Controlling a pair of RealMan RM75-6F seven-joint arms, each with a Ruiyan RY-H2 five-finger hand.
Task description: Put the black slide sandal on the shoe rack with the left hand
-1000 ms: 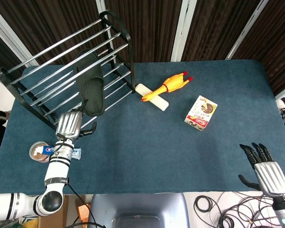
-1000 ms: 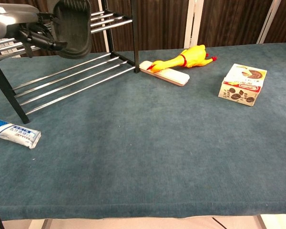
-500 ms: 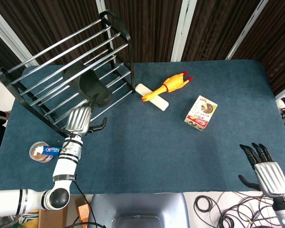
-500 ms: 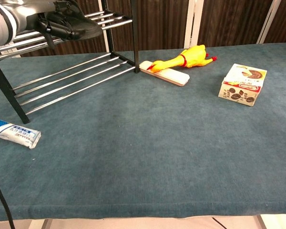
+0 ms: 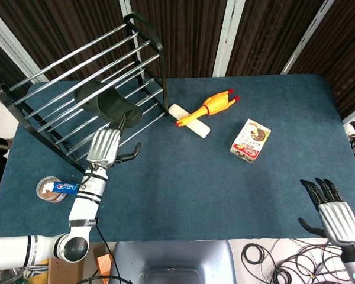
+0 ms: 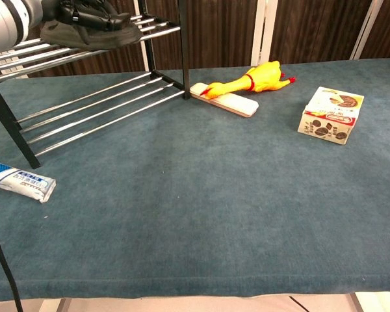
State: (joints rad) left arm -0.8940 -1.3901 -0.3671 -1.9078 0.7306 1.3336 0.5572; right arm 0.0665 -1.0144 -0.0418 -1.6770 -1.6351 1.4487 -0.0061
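The black slide sandal (image 5: 105,105) is held nearly flat beneath the top rails of the black shoe rack (image 5: 58,66), its sole down. My left hand (image 5: 105,145) reaches up from the table side, and its dark fingers (image 5: 122,122) grip the sandal's near end. From the chest camera, the sandal (image 6: 84,34) is just over the rack's (image 6: 94,103) middle rails with my left hand (image 6: 84,9) closed over it. My right hand (image 5: 334,214) hangs over the table's front right corner, fingers spread and holding nothing.
A yellow rubber chicken (image 5: 208,106) lies on a white bar (image 5: 190,120) just right of the rack. A printed snack box (image 5: 251,140) stands further right. A toothpaste tube (image 5: 68,188) rests on a round tin (image 5: 46,190) at the front left.
My left hand has carried the sandal up and left, turning it from hanging upright to being held nearly flat beneath the rack's top rails. The right hand has stayed put.
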